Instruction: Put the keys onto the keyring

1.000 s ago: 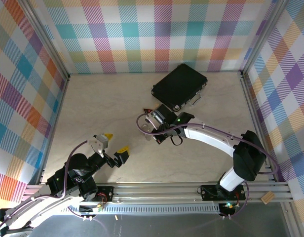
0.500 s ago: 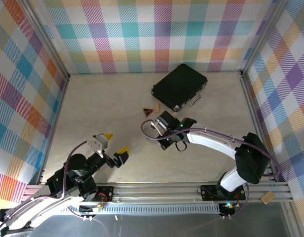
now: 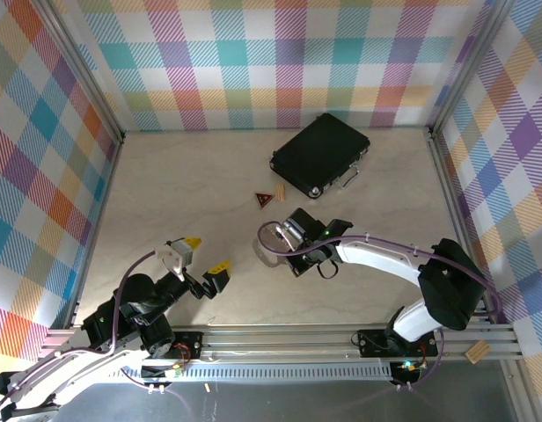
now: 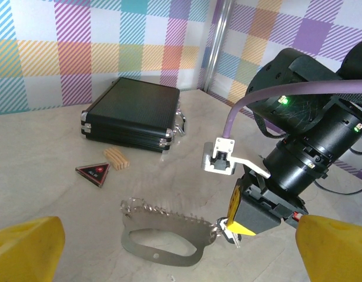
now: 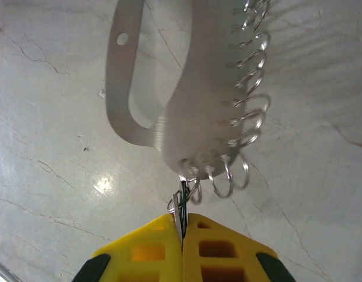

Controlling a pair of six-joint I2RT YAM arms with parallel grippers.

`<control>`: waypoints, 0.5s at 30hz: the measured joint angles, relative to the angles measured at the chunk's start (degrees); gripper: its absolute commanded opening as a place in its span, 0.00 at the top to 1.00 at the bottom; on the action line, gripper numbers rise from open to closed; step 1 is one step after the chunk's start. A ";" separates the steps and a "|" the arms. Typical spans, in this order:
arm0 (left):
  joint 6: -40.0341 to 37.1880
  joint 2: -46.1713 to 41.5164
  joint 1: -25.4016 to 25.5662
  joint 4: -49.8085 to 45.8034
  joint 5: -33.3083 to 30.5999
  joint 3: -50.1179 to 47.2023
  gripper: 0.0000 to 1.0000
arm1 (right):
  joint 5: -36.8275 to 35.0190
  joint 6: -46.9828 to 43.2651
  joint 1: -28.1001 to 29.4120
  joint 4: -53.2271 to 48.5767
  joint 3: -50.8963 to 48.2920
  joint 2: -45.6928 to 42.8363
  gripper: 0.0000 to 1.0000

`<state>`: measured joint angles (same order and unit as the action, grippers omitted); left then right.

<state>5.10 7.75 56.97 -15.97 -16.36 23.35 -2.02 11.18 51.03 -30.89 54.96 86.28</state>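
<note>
The right tool (image 5: 182, 226) is pinched fully shut on the keys (image 5: 181, 205). The thin metal stands edge-on between the yellow pads, so only a sliver shows ahead of the tips. That narrow grip looks chosen to leave the key's eye free and forward, where it can meet a ring. From the left wrist view the same tool (image 4: 241, 216) hangs low over the desk (image 3: 183, 185), tilted down at the near end of the keyring (image 4: 163, 235), with the keys (image 4: 228, 230) just under its tips.

The keyring (image 5: 169, 88) hangs from the keys over the desk near the middle, in front of the black case (image 4: 134, 120) and a clear gap in front of the red triangular tag (image 4: 93, 172) and a small wooden block (image 4: 116, 157). It is a silvery oval plate with a row of small wire rings (image 5: 251, 106) along one edge. The keys sit right at the last of those rings. Whether they are threaded on or only caught, I cannot tell.

The left tool (image 3: 207, 254) waits well apart near its own base, jaws spread wide and holding nothing. It is aimed at the keyring, likely so its camera watches the work — or so it can pin the plate if the plate swings. Only the keys hold the plate, so a sideways push from the keys would probably swing it rather than open a ring.
</note>
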 measured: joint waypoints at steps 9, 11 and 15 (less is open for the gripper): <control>0.00 0.00 0.00 0.02 0.39 0.00 0.00 | 1.25 2.12 0.44 1.60 -3.52 -0.55 1.00; 0.00 0.00 0.00 0.02 0.39 0.00 0.00 | 1.27 2.54 0.63 1.64 -4.07 -0.63 1.00; 0.00 0.00 0.00 0.02 0.39 0.00 0.00 | 1.73 3.50 0.83 2.05 -5.16 -0.74 1.00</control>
<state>5.10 7.75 56.97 -15.94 -15.97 23.35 -0.30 14.68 51.86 -28.84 49.80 85.54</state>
